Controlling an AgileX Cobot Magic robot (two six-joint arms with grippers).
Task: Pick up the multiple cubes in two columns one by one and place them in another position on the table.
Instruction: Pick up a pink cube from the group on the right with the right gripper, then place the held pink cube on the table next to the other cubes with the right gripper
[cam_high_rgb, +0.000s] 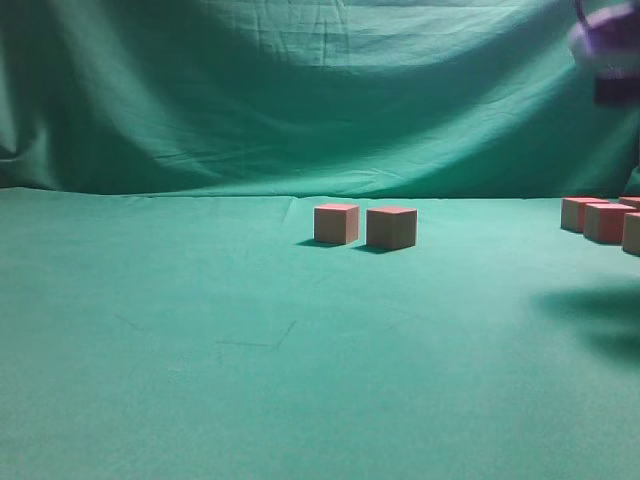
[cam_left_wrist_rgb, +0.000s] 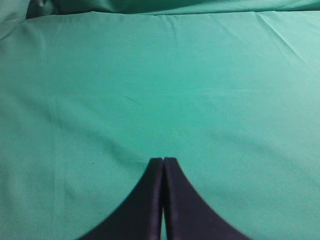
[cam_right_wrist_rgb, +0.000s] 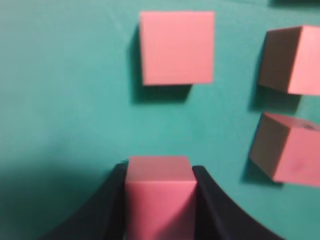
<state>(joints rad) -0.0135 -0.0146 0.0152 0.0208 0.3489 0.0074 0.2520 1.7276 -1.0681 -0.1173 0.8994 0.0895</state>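
In the right wrist view my right gripper (cam_right_wrist_rgb: 159, 172) is shut on a pink cube (cam_right_wrist_rgb: 159, 192), held above the green table (cam_right_wrist_rgb: 65, 100). Below it three more cubes rest on the cloth: one straight ahead (cam_right_wrist_rgb: 176, 47) and two at the right (cam_right_wrist_rgb: 295, 60) (cam_right_wrist_rgb: 290, 149). In the exterior view two cubes (cam_high_rgb: 336, 223) (cam_high_rgb: 391, 227) sit side by side mid-table, and several cubes (cam_high_rgb: 605, 221) cluster at the right edge. The right arm (cam_high_rgb: 606, 45) shows blurred at the top right. My left gripper (cam_left_wrist_rgb: 163, 161) is shut and empty over bare cloth.
A wrinkled green backdrop curtain (cam_high_rgb: 300, 90) hangs behind the table. The arm's shadow (cam_high_rgb: 595, 320) falls on the cloth at the right.
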